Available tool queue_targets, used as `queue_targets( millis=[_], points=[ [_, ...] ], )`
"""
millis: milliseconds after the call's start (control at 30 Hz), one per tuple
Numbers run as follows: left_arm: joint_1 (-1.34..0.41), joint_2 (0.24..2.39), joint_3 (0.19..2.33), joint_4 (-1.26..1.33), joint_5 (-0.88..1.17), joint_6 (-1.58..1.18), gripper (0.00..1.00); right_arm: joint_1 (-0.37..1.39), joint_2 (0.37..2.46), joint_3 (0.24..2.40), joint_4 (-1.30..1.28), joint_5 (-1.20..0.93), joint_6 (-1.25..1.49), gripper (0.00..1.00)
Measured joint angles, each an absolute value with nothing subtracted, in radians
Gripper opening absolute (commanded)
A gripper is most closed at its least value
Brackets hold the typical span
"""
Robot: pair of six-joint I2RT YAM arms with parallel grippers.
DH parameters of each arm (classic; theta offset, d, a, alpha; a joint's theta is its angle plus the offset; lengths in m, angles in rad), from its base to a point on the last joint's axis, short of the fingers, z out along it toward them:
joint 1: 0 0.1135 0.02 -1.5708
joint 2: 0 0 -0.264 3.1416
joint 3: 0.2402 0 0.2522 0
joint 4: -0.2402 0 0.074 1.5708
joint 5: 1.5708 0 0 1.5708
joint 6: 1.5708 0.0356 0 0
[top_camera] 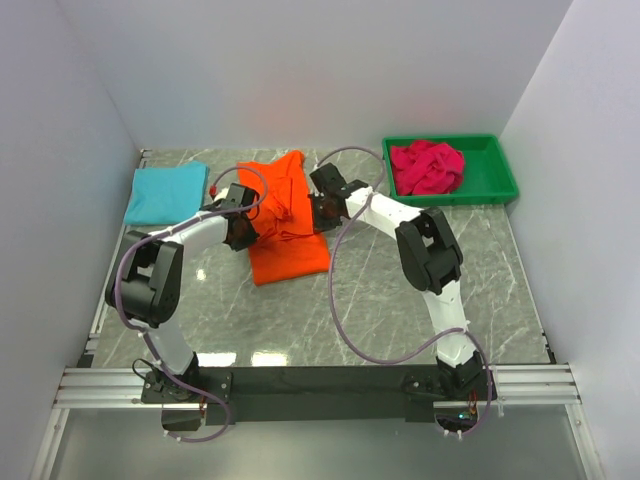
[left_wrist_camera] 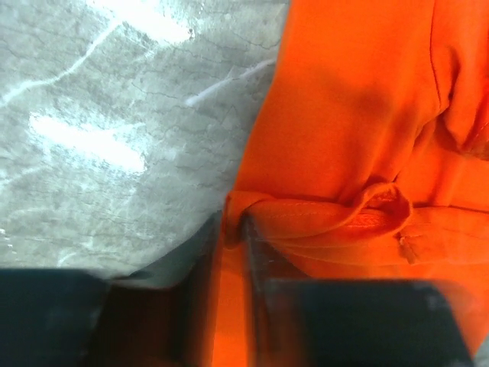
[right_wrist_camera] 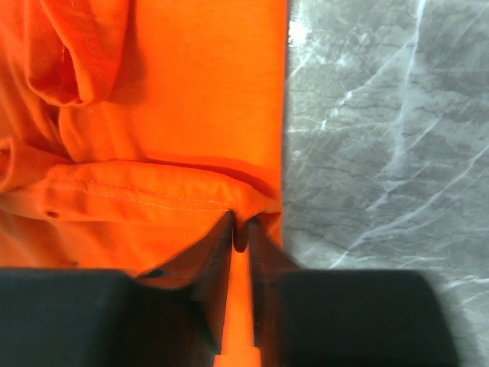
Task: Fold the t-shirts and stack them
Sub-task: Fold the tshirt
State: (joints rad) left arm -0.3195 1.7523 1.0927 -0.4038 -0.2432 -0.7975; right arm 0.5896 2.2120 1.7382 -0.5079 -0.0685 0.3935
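The orange t-shirt lies partly folded in the middle of the table. My left gripper is slightly open at its left edge, with a hem fold between its fingers. My right gripper is shut on its right edge, pinching the hem. Both are low over the table. The turquoise-blue t-shirt lies folded at the far left. The crimson-pink t-shirt is bunched in the green bin.
The green bin stands at the far right against the back wall. White walls close in the grey marble table on three sides. Purple cables loop over the table near the right arm.
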Motion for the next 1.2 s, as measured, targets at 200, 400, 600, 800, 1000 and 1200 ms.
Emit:
queue_targets(
  millis=[200,400,600,800,1000,1200],
  points=[
    [-0.319,1.729,1.101,-0.416,-0.259,-0.804,0.81,0.585,2.176,1.669,-0.458,-0.068,0.42,0.44],
    [-0.327,1.561,1.101,-0.448,-0.26,-0.822,0.88,0.601,2.044,1.56,-0.403,-0.067,0.446,0.41],
    [-0.407,1.409,1.065,-0.44,-0.248,-0.862,0.63,0.67,1.985,1.544,-0.339,-0.077,0.46,0.28],
    [-0.478,1.432,0.967,-0.424,-0.212,-0.882,0.49,0.723,2.014,1.544,-0.32,-0.118,0.475,0.24],
    [-0.496,1.533,0.951,-0.383,-0.189,-0.881,0.47,0.724,2.111,1.576,-0.316,-0.148,0.478,0.23],
    [-0.508,1.618,0.951,-0.342,-0.178,-0.881,0.47,0.722,2.202,1.636,-0.33,-0.158,0.475,0.23]
  ],
)
